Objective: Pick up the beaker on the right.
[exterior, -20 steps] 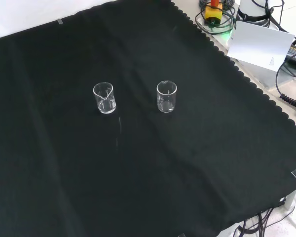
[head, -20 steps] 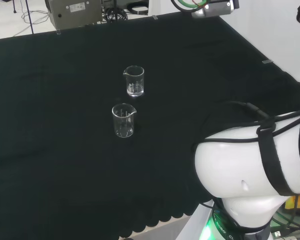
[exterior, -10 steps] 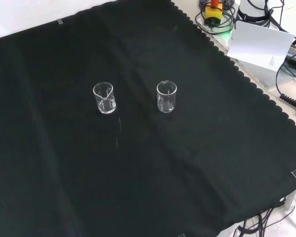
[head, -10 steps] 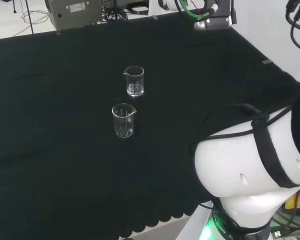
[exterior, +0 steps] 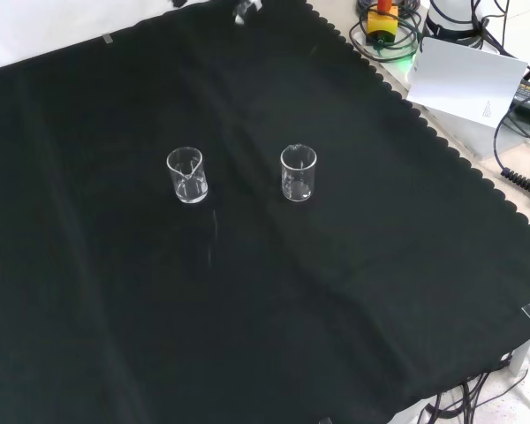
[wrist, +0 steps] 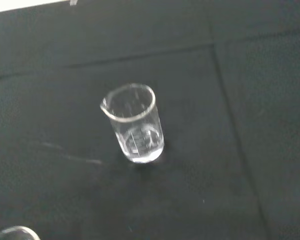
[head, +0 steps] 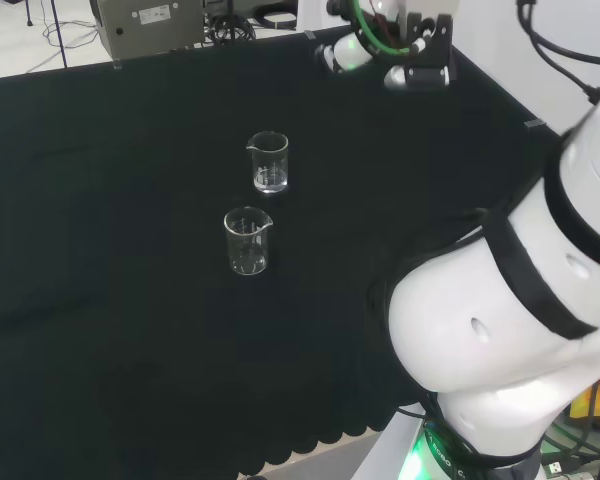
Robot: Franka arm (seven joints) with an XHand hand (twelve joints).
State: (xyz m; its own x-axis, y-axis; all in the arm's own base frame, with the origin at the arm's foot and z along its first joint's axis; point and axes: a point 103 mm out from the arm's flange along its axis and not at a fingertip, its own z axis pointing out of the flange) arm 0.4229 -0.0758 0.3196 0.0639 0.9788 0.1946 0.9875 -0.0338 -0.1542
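Two small clear glass beakers stand upright on the black cloth. In the head view one beaker (head: 269, 162) is farther off and the other beaker (head: 247, 241) is nearer. The front view shows them side by side, a left beaker (exterior: 187, 175) and a right beaker (exterior: 299, 173). The hand (head: 412, 62) hangs high above the cloth at the top of the head view, well apart from both. A small part of the hand (exterior: 244, 11) pokes in at the front view's top edge. The wrist view looks down on one beaker (wrist: 135, 125), with a second rim (wrist: 9, 233) at the corner.
The arm's big white links (head: 500, 320) fill the head view's lower right. Beyond the cloth's scalloped edge lie a white card (exterior: 464, 84), cables and a yellow-and-red box (exterior: 382, 19). A grey box (head: 145, 25) stands behind the bench.
The arm has swung, and the hand has come down into the head view's top. A bit of it now shows in the front view. Both beakers stay put.
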